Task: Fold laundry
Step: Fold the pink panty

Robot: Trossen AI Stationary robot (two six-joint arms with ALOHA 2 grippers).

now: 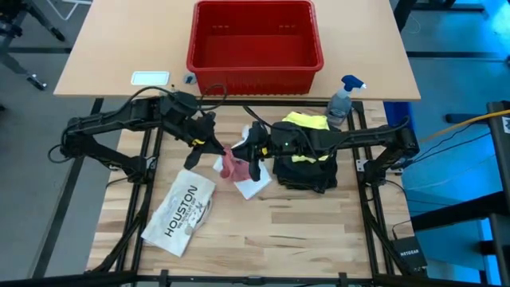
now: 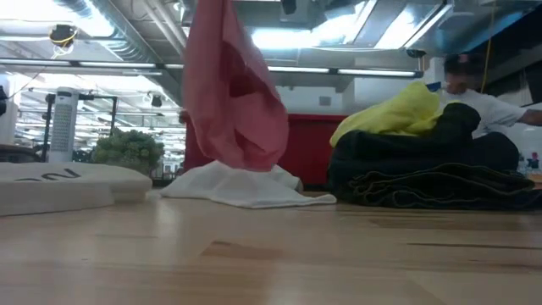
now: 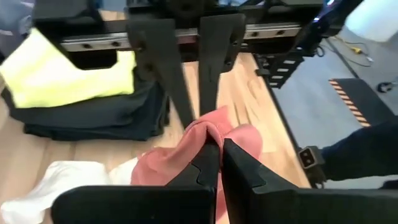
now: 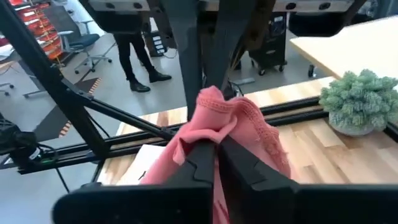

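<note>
A small pink cloth (image 3: 208, 146) is pinched at its upper edge between the clenched fingers of the left gripper (image 3: 221, 149) and, facing it, the clenched fingers of the right gripper (image 4: 214, 146). The cloth is held up above the wooden table (image 1: 263, 231) and hangs over a small white cloth (image 2: 237, 186) spread flat beneath it. Just beside, on the right arm's side, large dark trousers (image 2: 432, 174) are piled with a bright yellow T-shirt (image 2: 398, 112) on top. A flat white item printed "HOUSTON" (image 1: 182, 211) lies on the left arm's side. A red plastic basket (image 1: 255, 44) and a clear spray bottle (image 1: 343, 100) stand farther back.
</note>
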